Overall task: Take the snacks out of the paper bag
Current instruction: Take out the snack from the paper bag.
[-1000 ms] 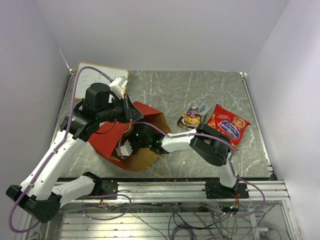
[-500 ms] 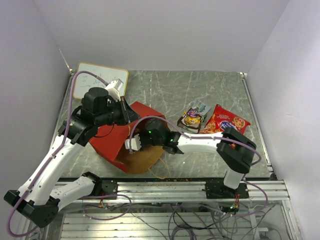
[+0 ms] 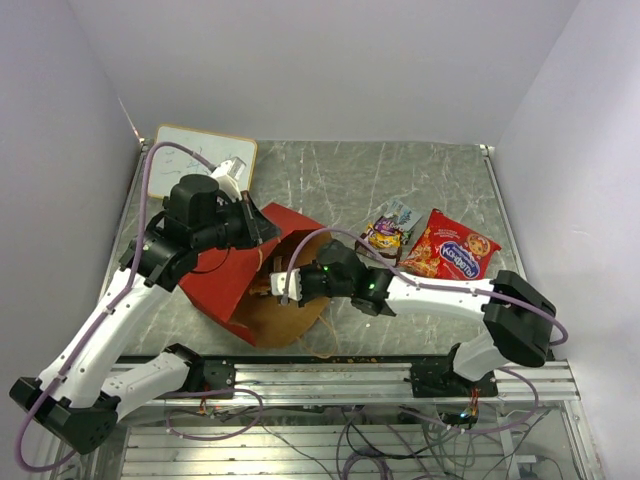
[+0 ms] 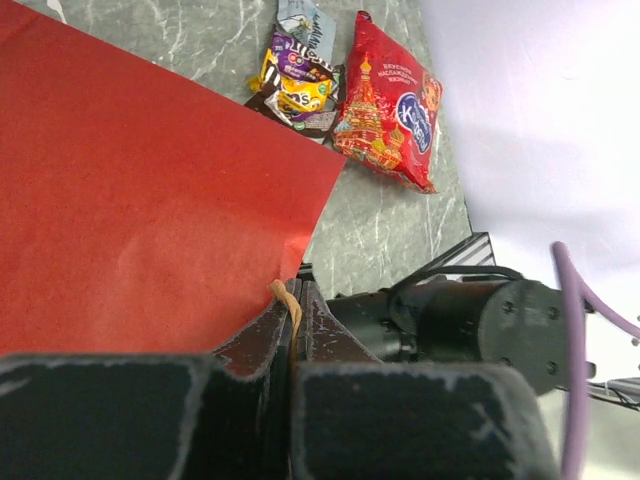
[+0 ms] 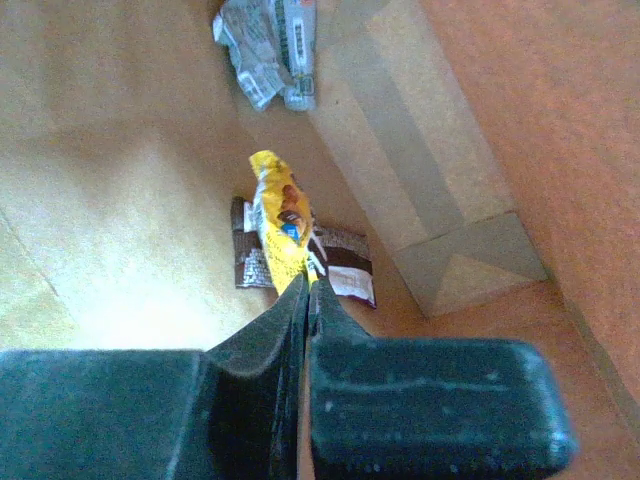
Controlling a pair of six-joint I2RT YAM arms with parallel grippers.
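Your right fingers (image 5: 306,300) are pinched on just the tip of the yellow packet (image 5: 277,220), deep inside the paper bag (image 4: 150,190). Pull fast and it may slip. Your left fingers (image 4: 293,320) clamp the bag's handle; if that tears, the mouth collapses

The right arm (image 3: 440,290) fills most of the mouth of the paper bag (image 3: 215,275), so little room is left to get in. On the counter (image 3: 330,180), a heap of small packets (image 3: 386,234) and a big red packet (image 3: 455,250) block the right side. The back middle is open.
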